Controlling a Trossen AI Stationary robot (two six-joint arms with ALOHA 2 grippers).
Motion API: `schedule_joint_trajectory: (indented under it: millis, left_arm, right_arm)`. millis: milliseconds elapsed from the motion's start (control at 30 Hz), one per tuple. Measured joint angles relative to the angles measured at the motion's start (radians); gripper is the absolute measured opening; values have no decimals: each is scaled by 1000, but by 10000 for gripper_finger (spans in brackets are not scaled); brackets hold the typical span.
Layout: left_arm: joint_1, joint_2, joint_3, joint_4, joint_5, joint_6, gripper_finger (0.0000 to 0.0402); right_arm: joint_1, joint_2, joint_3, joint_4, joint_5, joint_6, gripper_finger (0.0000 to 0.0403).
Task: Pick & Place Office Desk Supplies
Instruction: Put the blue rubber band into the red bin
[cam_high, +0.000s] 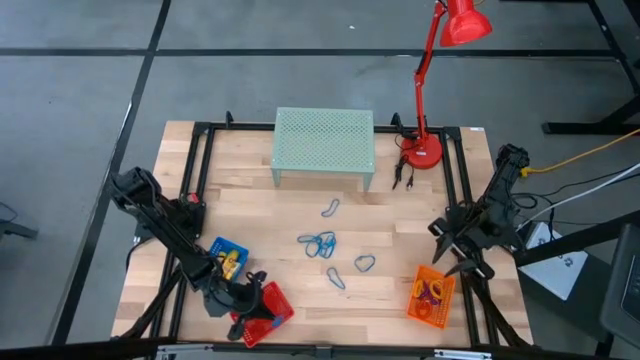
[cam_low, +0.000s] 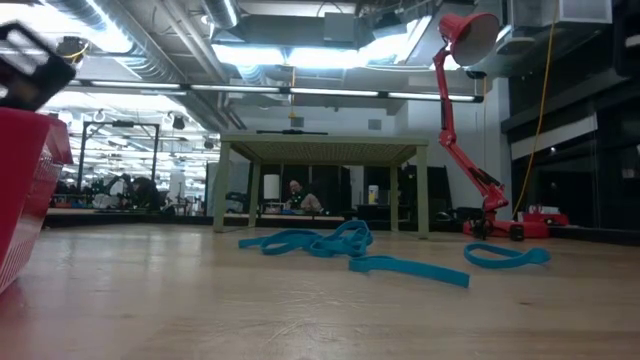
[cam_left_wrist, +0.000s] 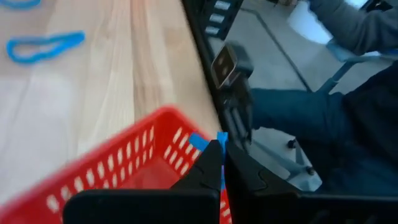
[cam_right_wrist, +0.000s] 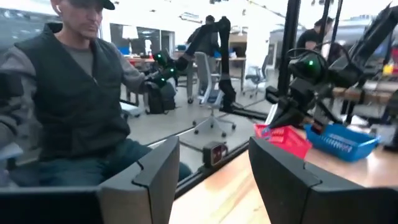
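From above, a wooden table (cam_high: 300, 290) on grey floor carries a green shelf (cam_high: 324, 143), with a red lamp (cam_high: 432, 90) beside it. Blue loops (cam_high: 320, 244) lie in front of the shelf. The left gripper (cam_high: 243, 318) hangs over the red basket (cam_high: 266, 310), just beside a blue basket (cam_high: 228, 257). The right gripper (cam_high: 448, 245) waits above the orange basket (cam_high: 431, 296).

At table level, the loops (cam_low: 345, 243) sprawl before the shelf (cam_low: 320, 175); a workshop lies behind.

The left wrist shows fingers (cam_left_wrist: 208, 171) pinching a blue loop (cam_left_wrist: 205, 144) above the red basket (cam_left_wrist: 112, 171).

The right wrist shows spread fingers (cam_right_wrist: 158, 171) and a seated person (cam_right_wrist: 68, 93).
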Motion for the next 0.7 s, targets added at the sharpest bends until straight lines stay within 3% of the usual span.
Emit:
schedule_joint_trajectory:
  millis: [367,700]
  left_arm:
    - [-8,41,0,-184,-2,-156,4]
    - [0,39,0,-190,0,-155,4]
  right_arm:
    - [0,-1,-1,-40,11,71,194]
    - [0,-1,-1,-36,13,88,194]
